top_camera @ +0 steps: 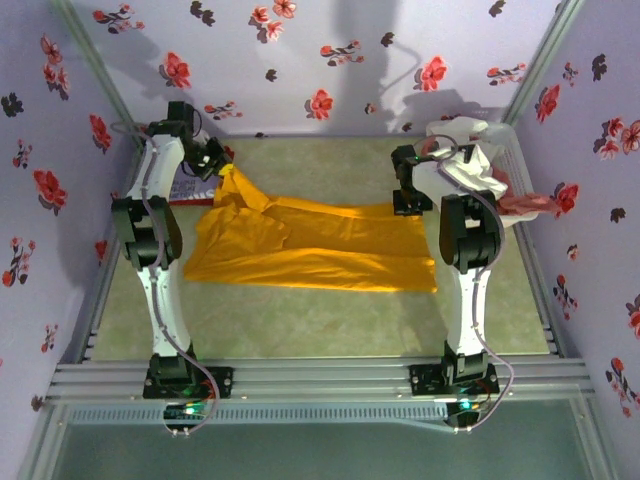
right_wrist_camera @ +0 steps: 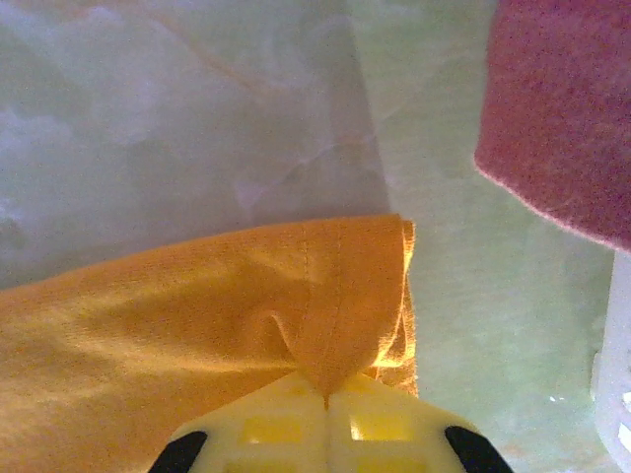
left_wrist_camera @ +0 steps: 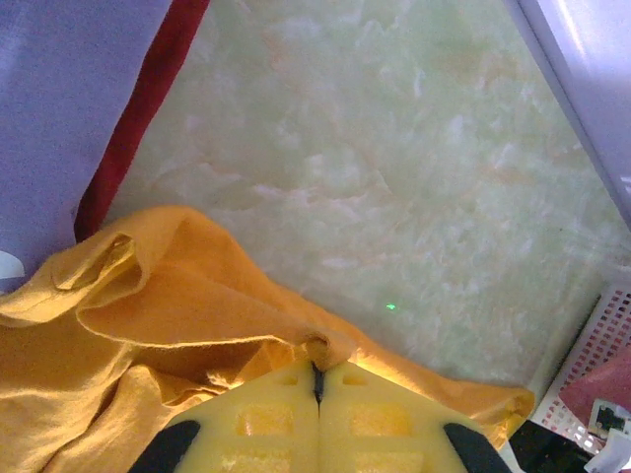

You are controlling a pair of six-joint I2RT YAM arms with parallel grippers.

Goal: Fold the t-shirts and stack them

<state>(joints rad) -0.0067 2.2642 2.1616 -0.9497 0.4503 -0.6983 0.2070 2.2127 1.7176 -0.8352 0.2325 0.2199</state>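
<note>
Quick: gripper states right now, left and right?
Left gripper: closed, pinching the mustard-orange t-shirt.
Right gripper: closed, pinching the same shirt's edge.

Two thin arms of the same make, left arm [top_camera: 160, 290] and right arm [top_camera: 466, 300]. Smooth white shells on the long parts, chunky black blocks at the joints. Flat black bases [top_camera: 186, 381] with a tiny green light [top_camera: 190, 405] below each. Thin grey cables [top_camera: 503, 368] looping down the sides. Left gripper [left_wrist_camera: 317, 379] and right gripper [right_wrist_camera: 326, 399] with pale yellow plastic fingers [left_wrist_camera: 266, 424], little square holes in them, black rounded bits at the outer edges.
</note>
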